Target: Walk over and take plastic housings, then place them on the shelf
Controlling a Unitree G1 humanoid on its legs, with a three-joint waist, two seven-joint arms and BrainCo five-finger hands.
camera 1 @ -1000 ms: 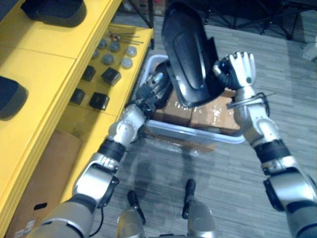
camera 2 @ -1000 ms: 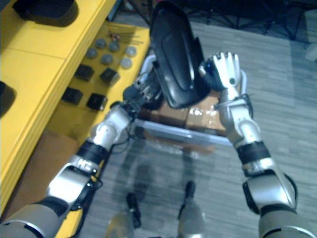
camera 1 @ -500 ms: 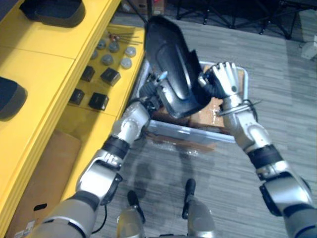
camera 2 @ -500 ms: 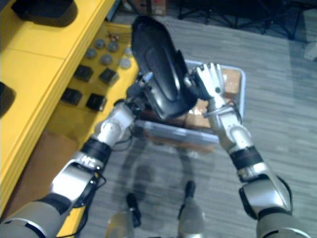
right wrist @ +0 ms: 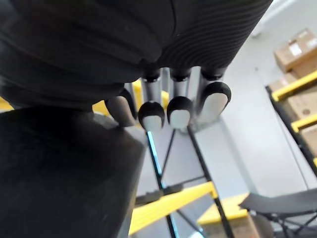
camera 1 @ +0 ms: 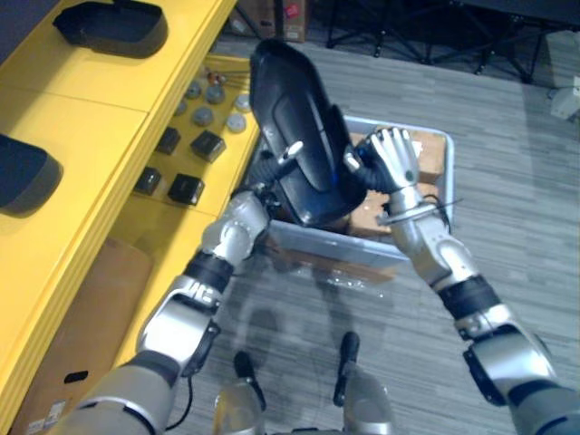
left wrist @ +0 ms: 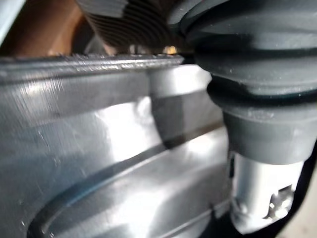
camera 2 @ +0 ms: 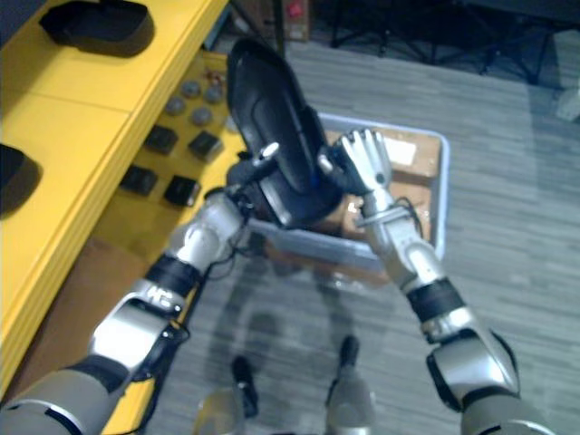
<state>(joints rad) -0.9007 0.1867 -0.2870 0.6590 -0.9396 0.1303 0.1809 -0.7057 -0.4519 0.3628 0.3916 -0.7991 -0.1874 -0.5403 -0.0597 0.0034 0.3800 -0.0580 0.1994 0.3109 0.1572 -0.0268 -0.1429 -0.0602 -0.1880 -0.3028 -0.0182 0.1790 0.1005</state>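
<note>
Grey plank floor, with yellow shelf (camera 1: pixel 82 100) along left and crate (camera 1: pixel 317 243) of cardboard boxes ahead. Held up over crate's left side, tilted on end: housing (camera 1: pixel 299 136), between both hands. Gripped on its right side by right hand (camera 1: pixel 391 159), fingers closed on edge, thumb over it. Backed from behind by left hand (camera 1: pixel 269 178), mostly hidden; grip there impossible to tell.

Compared with a second ago: shifted slightly left with both arms, still up over crate. Pick therefore not quite done, left hand still closing.

Already on top board: far housing (camera 1: pixel 113 25) toward far end, near housing (camera 1: pixel 23 172) well back from front edge, bare yellow between. Probably next: over front edge and down onto that gap, squeeze kept even, with right hand's grip kept closed on edge.
</note>
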